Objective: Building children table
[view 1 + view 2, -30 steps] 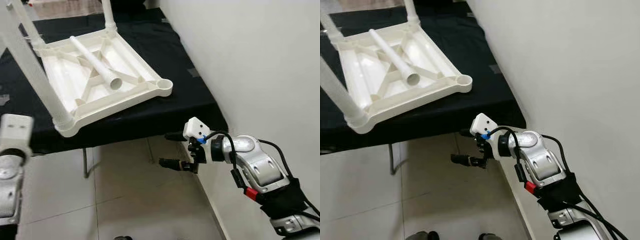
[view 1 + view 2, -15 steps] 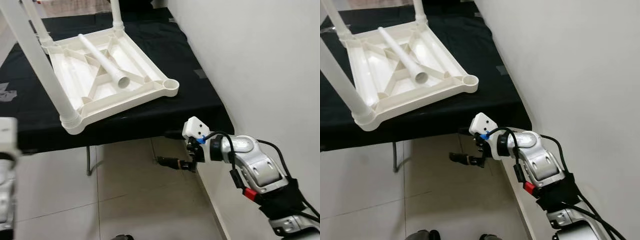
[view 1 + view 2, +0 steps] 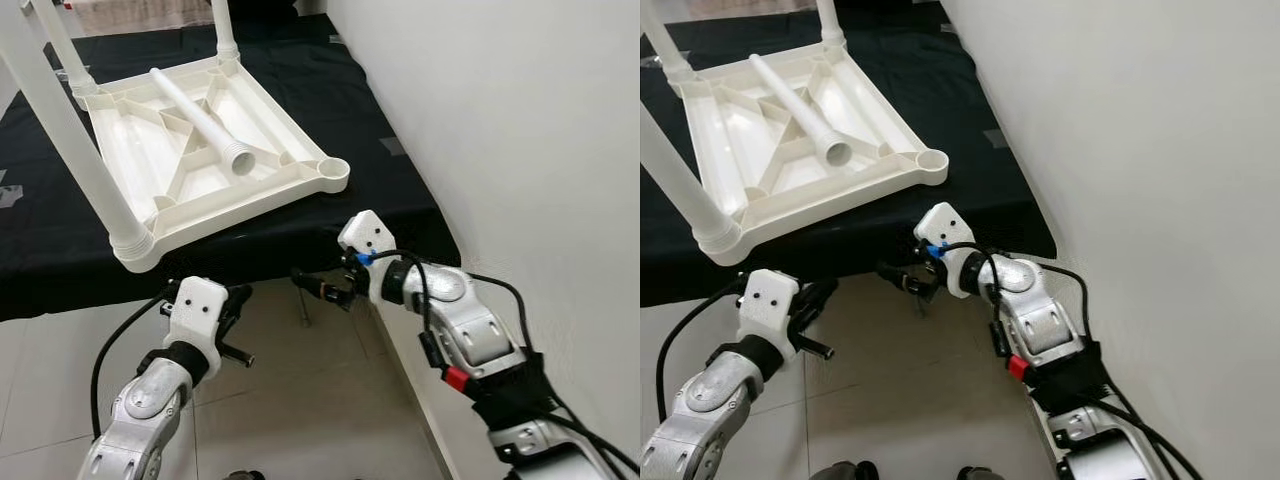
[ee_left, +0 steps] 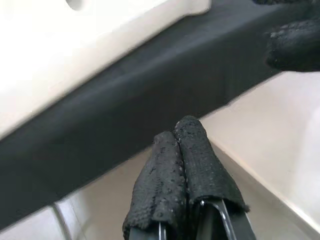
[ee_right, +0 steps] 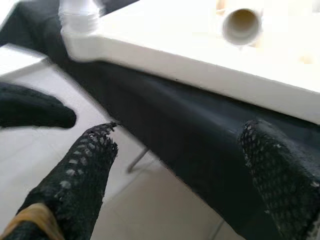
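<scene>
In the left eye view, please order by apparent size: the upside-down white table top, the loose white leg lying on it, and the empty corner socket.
1. Table top, largest.
2. Loose leg, long but thin.
3. Corner socket, smallest.

One upturned white table (image 3: pixel 215 160), three fitted legs (image 3: pixel 70 140), one loose leg (image 3: pixel 200 115).

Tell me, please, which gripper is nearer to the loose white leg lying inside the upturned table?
Right. The right gripper hangs just in front of the black bench edge, short of the loose leg's open end. The left gripper sits lower and further left, in front of the fitted corner leg.
</scene>
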Available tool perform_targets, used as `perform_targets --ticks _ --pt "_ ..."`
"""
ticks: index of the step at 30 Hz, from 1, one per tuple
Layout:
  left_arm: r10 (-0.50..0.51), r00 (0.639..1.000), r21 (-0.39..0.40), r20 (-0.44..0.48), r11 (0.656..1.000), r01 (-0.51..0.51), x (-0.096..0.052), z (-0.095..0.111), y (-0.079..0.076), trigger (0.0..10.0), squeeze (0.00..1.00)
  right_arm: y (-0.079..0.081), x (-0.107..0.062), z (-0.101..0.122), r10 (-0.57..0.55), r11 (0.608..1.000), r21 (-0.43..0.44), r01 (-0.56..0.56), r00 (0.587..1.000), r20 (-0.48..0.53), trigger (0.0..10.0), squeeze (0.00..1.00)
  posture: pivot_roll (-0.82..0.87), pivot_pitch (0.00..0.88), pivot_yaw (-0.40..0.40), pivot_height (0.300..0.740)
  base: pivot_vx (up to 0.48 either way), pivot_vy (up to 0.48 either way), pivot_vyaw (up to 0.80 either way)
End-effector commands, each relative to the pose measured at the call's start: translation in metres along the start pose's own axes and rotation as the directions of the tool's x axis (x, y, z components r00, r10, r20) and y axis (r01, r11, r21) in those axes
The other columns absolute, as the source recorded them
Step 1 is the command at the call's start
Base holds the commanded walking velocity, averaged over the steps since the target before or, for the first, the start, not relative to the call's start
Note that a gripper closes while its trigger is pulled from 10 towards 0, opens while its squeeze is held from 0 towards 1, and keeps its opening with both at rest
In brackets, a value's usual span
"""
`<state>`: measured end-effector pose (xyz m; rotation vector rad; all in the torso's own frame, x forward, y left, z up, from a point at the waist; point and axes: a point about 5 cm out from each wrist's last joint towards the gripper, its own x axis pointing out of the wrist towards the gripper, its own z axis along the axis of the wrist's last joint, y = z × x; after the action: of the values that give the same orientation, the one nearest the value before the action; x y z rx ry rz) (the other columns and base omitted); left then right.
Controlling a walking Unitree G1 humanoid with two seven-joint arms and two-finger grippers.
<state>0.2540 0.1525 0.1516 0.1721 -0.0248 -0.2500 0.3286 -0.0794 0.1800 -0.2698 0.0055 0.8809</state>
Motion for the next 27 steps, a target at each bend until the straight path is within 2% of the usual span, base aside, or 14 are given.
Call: perform_targets --ticks 1,4,8,11,12,14,18,22,27 --pt "0.024 1.000 -0.012 -0.010 1.000 -0.024 0.002 0.000 -0.001 10.0 0.00 0.008 0.001 -0.011 -0.036 0.998 0.057 0.036 0.999 -0.001 10.0 0.00 0.03 0.165 -0.020 0.740 0.000 0.000 0.00" --pt "0.022 1.000 -0.031 -0.005 0.999 -0.022 0.004 0.002 -0.004 10.0 0.00 0.011 0.000 -0.015 -0.064 0.994 0.092 0.064 0.998 0.006 10.0 0.00 0.03 0.162 -0.020 0.740 0.000 0.000 0.00" --pt "0.018 1.000 -0.040 -0.003 0.999 -0.018 0.006 0.003 -0.007 10.0 0.00 0.012 -0.002 -0.020 -0.082 0.992 0.097 0.083 0.997 -0.015 10.0 0.00 0.02 0.158 -0.023 0.740 0.000 0.000 0.00" --pt "-0.002 1.000 -0.070 0.012 0.998 0.003 0.011 0.006 -0.016 10.0 0.00 0.000 -0.009 -0.028 -0.201 0.973 0.106 0.204 0.979 -0.042 10.0 0.00 0.01 0.153 -0.022 0.740 0.184 0.000 0.26" --pt "-0.006 1.000 -0.076 0.017 0.997 0.007 0.013 0.008 -0.018 10.0 0.00 -0.005 -0.013 -0.025 -0.231 0.965 0.128 0.231 0.973 -0.010 10.0 0.00 0.01 0.150 -0.023 0.740 0.281 0.000 0.00" --pt "-0.009 1.000 -0.081 0.022 0.997 0.011 0.015 0.009 -0.019 10.0 0.00 -0.010 -0.015 -0.026 -0.253 0.960 0.115 0.254 0.967 -0.025 10.0 0.00 0.01 0.149 -0.024 0.740 0.285 0.000 0.39" --pt "-0.027 0.999 -0.080 0.030 0.996 0.030 0.018 0.010 -0.023 10.0 0.00 -0.020 -0.016 -0.014 -0.303 0.945 0.145 0.293 0.952 0.051 10.0 0.00 0.00 0.144 -0.025 0.740 0.299 0.000 0.79" --pt "-0.030 0.999 -0.080 0.030 0.996 0.033 0.019 0.010 -0.024 10.0 0.00 -0.020 -0.016 -0.012 -0.306 0.945 0.139 0.297 0.950 0.054 10.0 0.00 0.00 0.144 -0.025 0.740 0.307 0.000 0.80" --pt "-0.050 0.998 -0.091 0.035 0.994 0.053 0.022 0.012 -0.029 10.0 0.00 -0.020 -0.016 -0.013 -0.316 0.945 0.099 0.311 0.948 0.034 10.0 0.00 -0.01 0.134 -0.024 0.740 0.325 0.000 0.00"
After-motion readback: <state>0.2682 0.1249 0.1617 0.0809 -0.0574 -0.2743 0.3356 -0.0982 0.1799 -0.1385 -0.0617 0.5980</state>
